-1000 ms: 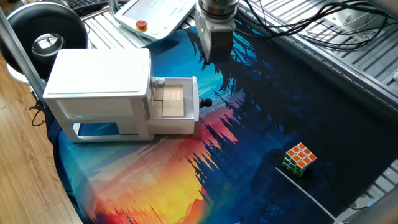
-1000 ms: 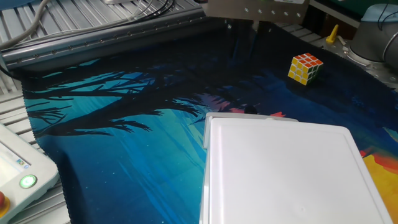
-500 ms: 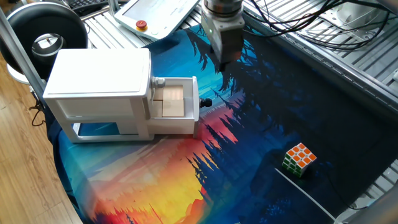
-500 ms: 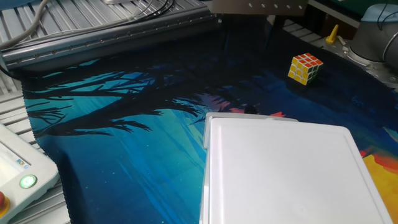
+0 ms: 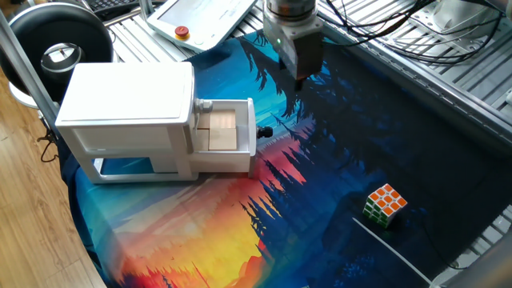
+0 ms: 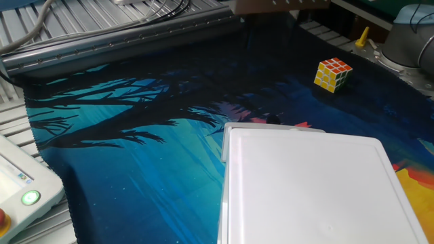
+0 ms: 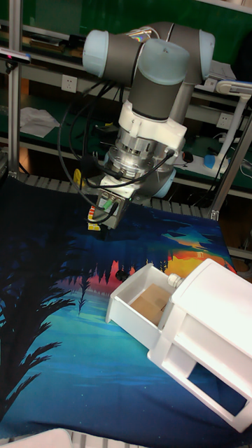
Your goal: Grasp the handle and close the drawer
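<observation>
Tall fixed view showed the gripper (image 7: 105, 227), its jaw opening not to be told, held above the cloth beside the pulled-out drawer (image 7: 140, 308), whose handle (image 5: 266, 132) was seen below it, so a careful lowering was judged needed.

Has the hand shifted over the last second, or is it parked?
Yes. In one fixed view the hand has moved rightward and slightly down the picture, away from the white cabinet; the drawer is open.

Drawer (image 5: 224, 128) open, handle (image 5: 266, 132) facing right; claw (image 5: 302, 86) above, apart; cube (image 5: 385, 205) far right.
</observation>
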Motion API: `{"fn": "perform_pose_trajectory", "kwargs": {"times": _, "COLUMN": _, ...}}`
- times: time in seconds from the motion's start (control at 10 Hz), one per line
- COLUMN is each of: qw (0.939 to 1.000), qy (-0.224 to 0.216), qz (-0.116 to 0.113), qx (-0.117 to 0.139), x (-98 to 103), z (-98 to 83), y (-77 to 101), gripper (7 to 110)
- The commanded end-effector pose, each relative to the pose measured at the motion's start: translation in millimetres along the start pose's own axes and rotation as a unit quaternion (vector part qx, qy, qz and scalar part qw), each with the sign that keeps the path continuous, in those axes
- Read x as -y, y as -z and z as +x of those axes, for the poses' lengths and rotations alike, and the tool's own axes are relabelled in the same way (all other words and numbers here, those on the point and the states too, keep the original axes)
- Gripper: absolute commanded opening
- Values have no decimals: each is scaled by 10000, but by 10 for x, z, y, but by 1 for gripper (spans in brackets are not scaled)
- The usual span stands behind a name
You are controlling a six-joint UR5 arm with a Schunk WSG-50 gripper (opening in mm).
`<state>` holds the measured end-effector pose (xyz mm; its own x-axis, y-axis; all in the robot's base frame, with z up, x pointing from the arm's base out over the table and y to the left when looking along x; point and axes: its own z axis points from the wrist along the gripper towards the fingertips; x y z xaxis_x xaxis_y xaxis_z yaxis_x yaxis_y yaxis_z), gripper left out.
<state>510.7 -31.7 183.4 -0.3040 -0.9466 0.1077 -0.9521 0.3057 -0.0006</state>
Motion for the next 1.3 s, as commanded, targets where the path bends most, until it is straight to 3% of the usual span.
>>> {"fn": "perform_pose_trajectory", "kwargs": {"times": 0.0, "qw": 9997, "qy": -54, "qz": -219, "qx": 95, "x": -85, "z": -40, "y": -13, "gripper": 66}}
{"fn": "perform_pose_trajectory", "kwargs": {"times": 0.1, "qw": 9995, "qy": -73, "qz": -263, "qx": 177, "x": -110, "z": -78, "y": -23, "gripper": 66}}
{"fn": "perform_pose_trajectory", "kwargs": {"times": 0.3, "qw": 9998, "qy": -27, "qz": -148, "qx": -99, "x": -52, "z": 36, "y": -81, "gripper": 66}}
{"fn": "perform_pose_trajectory", "kwargs": {"times": 0.7, "qw": 9993, "qy": -123, "qz": -21, "qx": 346, "x": 10, "z": -194, "y": -94, "gripper": 66}}
{"fn": "perform_pose_trajectory", "kwargs": {"times": 1.0, "qw": 9993, "qy": -66, "qz": -99, "qx": 344, "x": -30, "z": -193, "y": -93, "gripper": 66}}
{"fn": "perform_pose_trajectory", "kwargs": {"times": 1.2, "qw": 9999, "qy": 33, "qz": -5, "qx": 108, "x": 16, "z": -75, "y": -99, "gripper": 66}}
